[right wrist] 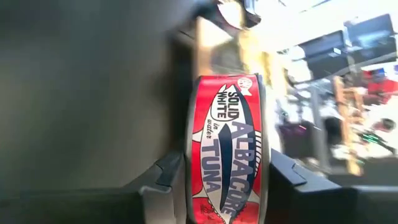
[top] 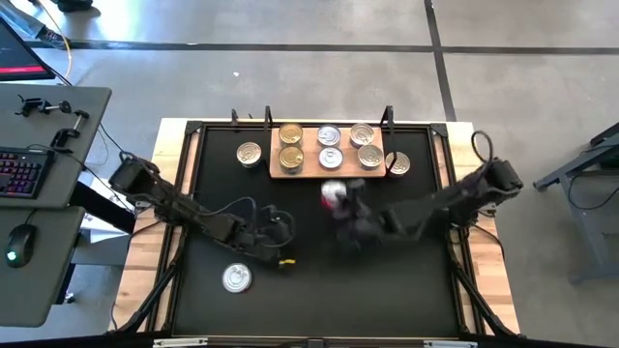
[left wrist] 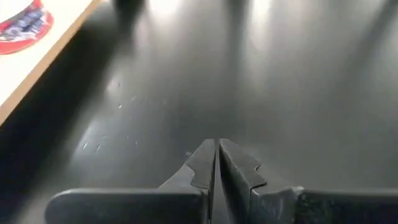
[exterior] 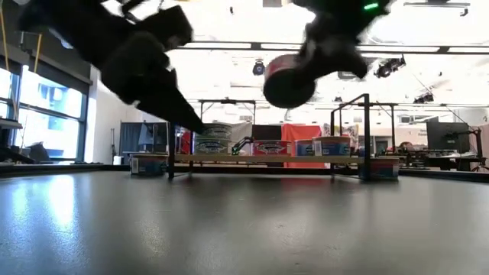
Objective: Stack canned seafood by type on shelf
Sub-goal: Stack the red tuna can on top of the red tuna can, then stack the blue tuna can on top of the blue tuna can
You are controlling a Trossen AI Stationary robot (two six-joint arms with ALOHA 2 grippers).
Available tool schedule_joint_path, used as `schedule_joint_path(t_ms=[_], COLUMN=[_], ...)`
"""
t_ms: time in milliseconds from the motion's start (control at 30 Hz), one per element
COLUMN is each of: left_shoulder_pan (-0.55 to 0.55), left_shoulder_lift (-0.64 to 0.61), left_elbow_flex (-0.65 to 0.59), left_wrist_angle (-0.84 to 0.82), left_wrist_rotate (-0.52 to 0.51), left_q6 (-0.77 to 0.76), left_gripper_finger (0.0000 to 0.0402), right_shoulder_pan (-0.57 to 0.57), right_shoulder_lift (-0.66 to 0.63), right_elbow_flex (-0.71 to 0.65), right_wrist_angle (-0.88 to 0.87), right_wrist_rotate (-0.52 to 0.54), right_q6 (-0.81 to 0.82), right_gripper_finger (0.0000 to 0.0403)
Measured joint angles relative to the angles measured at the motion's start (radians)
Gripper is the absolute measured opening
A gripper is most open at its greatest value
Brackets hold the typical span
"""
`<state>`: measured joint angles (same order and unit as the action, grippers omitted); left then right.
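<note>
In the high view, the pale tan rectangular wooden shelf board sits at the upper centre of the black mat, carrying six round flat tins: two gold-lidded ones at its left end, four silver-lidded ones to their right. One loose silver tin lies just left of the board, a silver one just off its right end, and another silver tin lies well apart at lower left. The right gripper reaches in from the right edge, elbow bent, and holds a red-labelled round tuna tin just below the board. The step in hand looks like carrying this tin to the shelf; the next move calls for lining it up over a matching tin and lowering it flat. The left gripper waits at centre-left, its arm stretched in from the left edge.

In the low view, the held tin hangs tilted at upper centre, well above the mat, with the left arm at upper left.

In the left wrist view, the left gripper's fingers are pressed together and hold nothing.

In the right wrist view, the right gripper clamps the red tin by its flat faces, label reading albacore tuna
</note>
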<state>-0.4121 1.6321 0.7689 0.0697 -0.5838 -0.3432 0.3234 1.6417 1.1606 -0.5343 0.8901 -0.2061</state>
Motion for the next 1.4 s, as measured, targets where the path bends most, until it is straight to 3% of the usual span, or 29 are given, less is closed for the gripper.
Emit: schedule_joint_path(t_ms=[67, 233, 367, 500, 633, 767, 1067, 1400], left_shoulder_pan=[-0.028, -0.109, -0.163, -0.192, -0.206, -0.208, -0.208, -0.208], left_shoulder_lift=[-0.020, -0.027, -0.021, -0.022, -0.022, -0.022, -0.022, -0.022], left_elbow_flex=[-0.043, -0.124, -0.150, -0.151, -0.151, -0.151, -0.151, -0.151], left_wrist_angle=[0.059, 0.143, 0.160, 0.162, 0.162, 0.166, 0.168, 0.168], left_wrist_rotate=[-0.036, -0.154, -0.245, -0.301, -0.302, -0.305, -0.314, -0.314], left_q6=[-0.045, -0.142, -0.184, -0.184, -0.187, -0.184, -0.179, -0.180], left_gripper_finger=[0.0014, 0.0014, 0.0015, 0.0015, 0.0015, 0.0015, 0.0015, 0.0015], right_shoulder_pan=[-0.099, -0.362, -0.531, -0.628, -0.663, -0.672, -0.657, -0.614], right_shoulder_lift=[-0.002, 0.006, 0.048, 0.116, 0.156, 0.173, 0.172, 0.167], right_elbow_flex=[0.014, -0.001, -0.013, -0.013, -0.014, -0.014, -0.014, 0.008], right_wrist_angle=[0.019, 0.216, 0.375, 0.495, 0.548, 0.526, 0.509, 0.488], right_wrist_rotate=[-0.015, -0.170, -0.259, -0.367, -0.343, -0.330, -0.326, -0.283], right_q6=[-0.131, -0.394, -0.517, -0.593, -0.656, -0.571, -0.516, -0.438], right_gripper_finger=[0.0117, 0.0117, 0.0117, 0.0117, 0.0117, 0.0118, 0.0233, 0.0248])
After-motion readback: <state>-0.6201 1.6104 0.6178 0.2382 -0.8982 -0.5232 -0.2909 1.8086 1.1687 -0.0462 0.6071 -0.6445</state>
